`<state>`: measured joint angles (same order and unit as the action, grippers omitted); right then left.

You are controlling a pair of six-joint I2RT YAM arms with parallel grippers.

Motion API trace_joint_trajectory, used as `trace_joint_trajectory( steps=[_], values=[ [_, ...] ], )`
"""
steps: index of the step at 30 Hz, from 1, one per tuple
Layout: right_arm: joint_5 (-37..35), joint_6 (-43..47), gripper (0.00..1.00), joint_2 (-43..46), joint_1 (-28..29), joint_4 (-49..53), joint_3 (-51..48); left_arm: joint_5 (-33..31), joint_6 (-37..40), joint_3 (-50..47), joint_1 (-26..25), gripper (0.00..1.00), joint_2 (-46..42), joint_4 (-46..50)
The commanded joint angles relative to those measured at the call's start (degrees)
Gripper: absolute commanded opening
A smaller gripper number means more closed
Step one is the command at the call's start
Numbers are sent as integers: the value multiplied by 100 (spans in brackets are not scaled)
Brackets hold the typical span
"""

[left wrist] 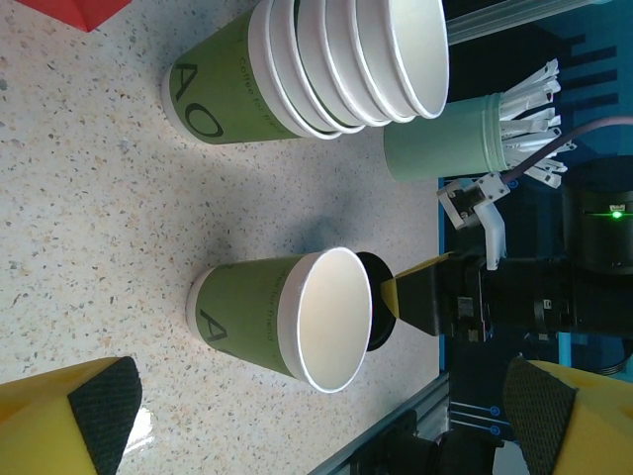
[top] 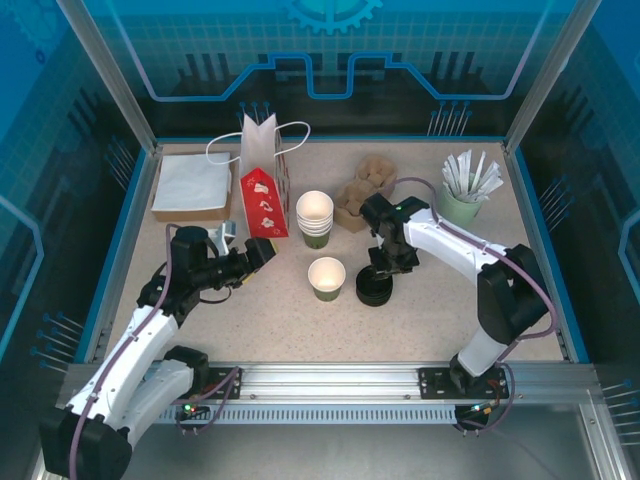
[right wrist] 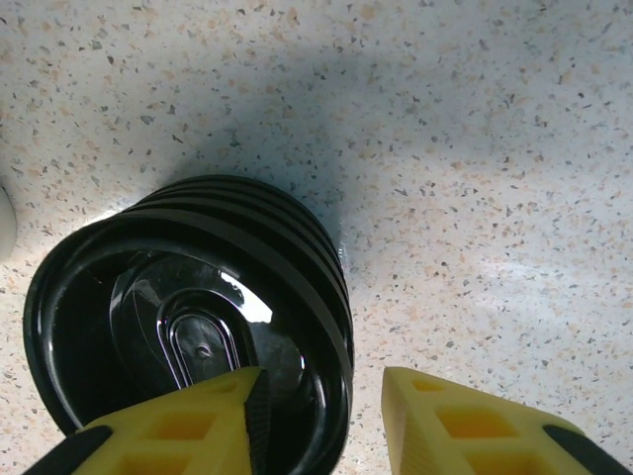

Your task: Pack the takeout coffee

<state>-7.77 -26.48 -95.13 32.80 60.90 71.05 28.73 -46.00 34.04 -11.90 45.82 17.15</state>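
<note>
1. Currently the takeout coffee (top: 327, 277) stands upright, open and lidless, on the table (top: 430, 320) near its middle, to the near side of the stack of paper cups (top: 314, 218).
2. Stack of black lids (top: 374, 290) sits just right of it, apart.
3. Right gripper (right wrist: 321, 396): jaws partly spread, astride the rim of the lid stack, one finger inside and one outside; table shows between the outer finger and the rim.
4. Left gripper (top: 262, 252): jaws spread wide, empty, left of the coffee and pointing at it.

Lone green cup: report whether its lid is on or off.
Off. The cup stands upright with its white inside bare; the black lids sit beside it.
</note>
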Motion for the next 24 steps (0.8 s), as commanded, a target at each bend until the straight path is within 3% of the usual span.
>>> trace_joint_trajectory(
  steps=[1,5,9,16,20,24],
  values=[
    [-80,-14,34,-132,78,167,126,-63,142,155,-40,98,23,-115],
    [-68,-30,31,-164,93,153,87,-74,161,155,-40,98,6,-93],
    [-50,-18,22,-107,97,113,34,-120,217,188,-48,98,-42,-38],
    [175,-43,14,452,-7,-20,-52,-328,647,359,-58,99,-423,-100],
    [927,-66,14,1101,-323,-368,-279,-269,976,471,-92,99,-547,-491],
    [2457,-239,14,1930,-904,-1179,-685,-110,1207,519,-178,99,-486,-1323]
  ],
)
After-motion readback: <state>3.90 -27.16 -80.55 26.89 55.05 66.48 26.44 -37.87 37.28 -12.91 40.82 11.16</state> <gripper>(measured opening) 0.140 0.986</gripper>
